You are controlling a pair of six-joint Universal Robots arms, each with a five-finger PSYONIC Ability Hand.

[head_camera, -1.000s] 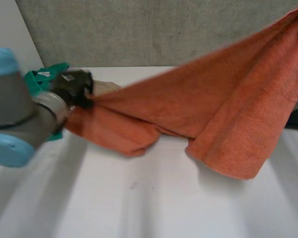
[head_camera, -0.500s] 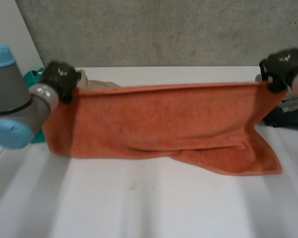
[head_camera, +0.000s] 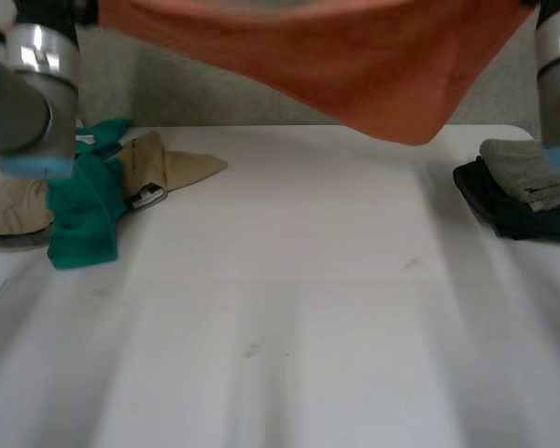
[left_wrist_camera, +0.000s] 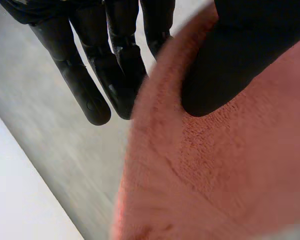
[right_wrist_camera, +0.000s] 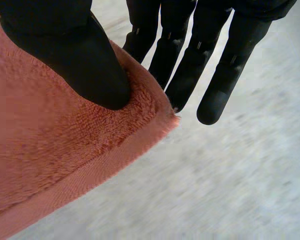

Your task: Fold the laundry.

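Note:
An orange towel point(head_camera: 355, 65) hangs in the air above the far half of the white table point(head_camera: 280, 327), stretched between my two raised arms. In the left wrist view my left hand point(left_wrist_camera: 230, 55) pinches the towel point(left_wrist_camera: 230, 175) at one edge, thumb pressed on the cloth against the fingers point(left_wrist_camera: 115, 60). My right hand point(right_wrist_camera: 75, 55) pinches a hemmed corner of the towel point(right_wrist_camera: 55, 150), thumb on top and fingers point(right_wrist_camera: 215, 55) behind. The lowest fold of the towel sags right of centre, clear of the table.
A green cloth point(head_camera: 84, 205) and a beige garment point(head_camera: 163, 163) lie heaped at the table's left. A folded stack of dark and grey cloths point(head_camera: 527, 187) sits at the right edge. A grey wall point(head_camera: 224, 93) stands behind the table.
The left arm has risen, lifting the towel off the table. It went from draped and slanted, to stretched level at table height, to hanging high above the table.

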